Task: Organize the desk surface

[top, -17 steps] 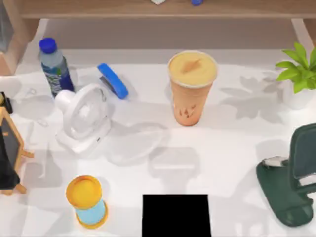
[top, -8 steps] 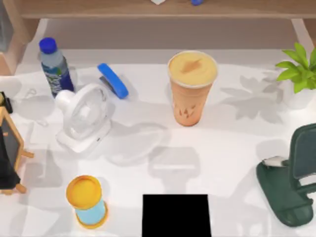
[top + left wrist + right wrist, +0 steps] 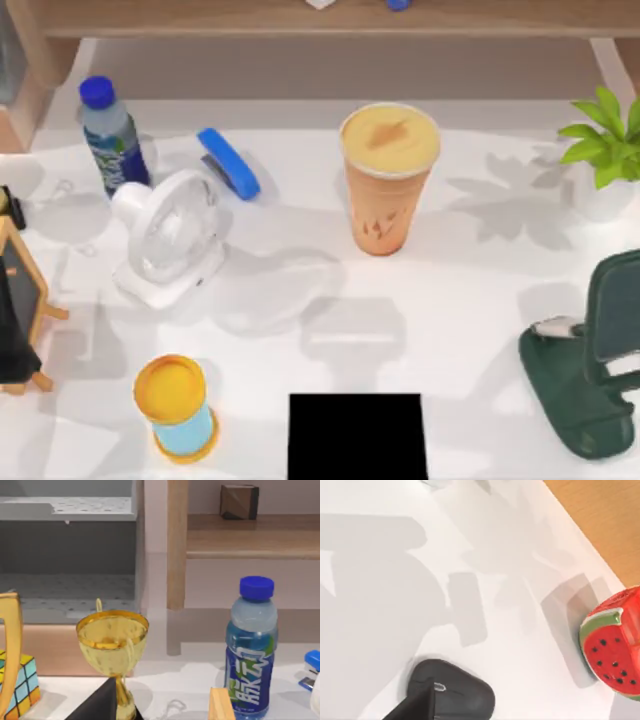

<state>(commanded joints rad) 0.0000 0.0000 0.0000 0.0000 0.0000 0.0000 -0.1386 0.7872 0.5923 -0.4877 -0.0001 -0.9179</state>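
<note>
The white worktop (image 3: 470, 330) spreads across the whole top view, crowded along its far and left parts: a water bottle (image 3: 110, 135) far left, a blue stapler (image 3: 228, 162) just right of it, a white desk fan (image 3: 170, 235) nearer, an orange drink cup (image 3: 388, 180) at the centre, a sand timer (image 3: 178, 408) near left, a black mat (image 3: 357, 436) at the near edge, a green phone stand (image 3: 590, 370) right and a potted plant (image 3: 605, 145) far right. Neither arm's fingers can be seen, so I cannot tell how open they are or whether they hold anything. In the left wrist view the bottle (image 3: 250, 647) stands beside a gold trophy (image 3: 113, 650), so the left arm is probably nearer the left clutter; the right wrist view shows a black mouse (image 3: 452, 692) and a watermelon toy (image 3: 612, 647). Nothing on the worktop has shifted from the earlier frames.
</note>
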